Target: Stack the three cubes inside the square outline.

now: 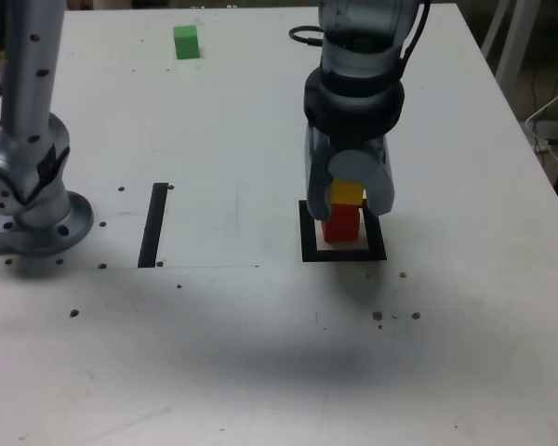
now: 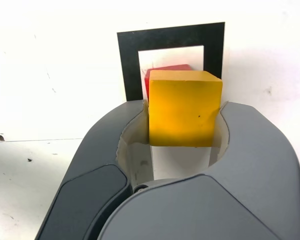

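I've got the yellow cube (image 2: 185, 107) clamped in my gripper (image 1: 349, 195), right over the red cube (image 1: 339, 224), which sits inside the square outline (image 1: 344, 254). Whether they're touching, I can't tell. Best to square its edges with the red one before letting go. My wrist points straight down. The green cube (image 1: 186, 42) waits at the table's (image 1: 260, 353) far edge.

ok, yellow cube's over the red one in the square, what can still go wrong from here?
1. The end effector is shut on the small yellow cube; in the wrist view it sits offset from the small red cube below, so it may land overhanging.
2. Opening could nudge the stack off the thick black square outline.
3. The small green cube lies far away, needing another careful placement.
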### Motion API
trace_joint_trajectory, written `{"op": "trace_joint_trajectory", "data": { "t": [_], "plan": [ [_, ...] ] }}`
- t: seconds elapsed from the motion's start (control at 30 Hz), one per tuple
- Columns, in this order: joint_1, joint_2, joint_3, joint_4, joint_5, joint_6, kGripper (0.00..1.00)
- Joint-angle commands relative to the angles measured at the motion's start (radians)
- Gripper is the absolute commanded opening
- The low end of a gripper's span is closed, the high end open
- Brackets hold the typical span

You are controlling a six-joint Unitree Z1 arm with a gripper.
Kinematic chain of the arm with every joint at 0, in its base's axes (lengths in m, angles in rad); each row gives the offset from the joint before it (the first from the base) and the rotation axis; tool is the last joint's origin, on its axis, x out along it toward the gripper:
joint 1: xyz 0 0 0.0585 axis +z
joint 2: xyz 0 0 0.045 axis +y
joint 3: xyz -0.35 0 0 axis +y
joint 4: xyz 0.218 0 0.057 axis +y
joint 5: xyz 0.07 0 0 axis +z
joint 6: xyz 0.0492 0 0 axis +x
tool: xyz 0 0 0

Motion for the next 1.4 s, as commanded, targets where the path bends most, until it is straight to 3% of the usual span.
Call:
{"op": "trace_joint_trajectory", "data": {
  "t": [0.0, 0.5, 0.7, 0.8, 1.0, 1.07, 1.2, 1.37],
  "plan": [
    [0.004, -0.004, 0.003, 0.000, -0.005, 0.000, 0.25],
    [0.011, -0.012, 0.040, -0.025, -0.033, 0.012, 0.25],
    [0.013, -0.011, 0.045, -0.030, -0.047, 0.013, 0.32],
    [0.013, -0.010, 0.046, -0.037, -0.051, 0.013, 0.42],
    [0.013, -0.012, 0.057, -0.056, -0.048, 0.014, 0.82],
    [0.013, -0.012, 0.061, -0.057, -0.046, 0.015, 0.91],
    [0.013, -0.013, 0.070, -0.058, -0.047, 0.014, 0.99],
    [0.013, -0.016, 0.075, -0.053, -0.047, 0.011, 0.99]
  ]
}}
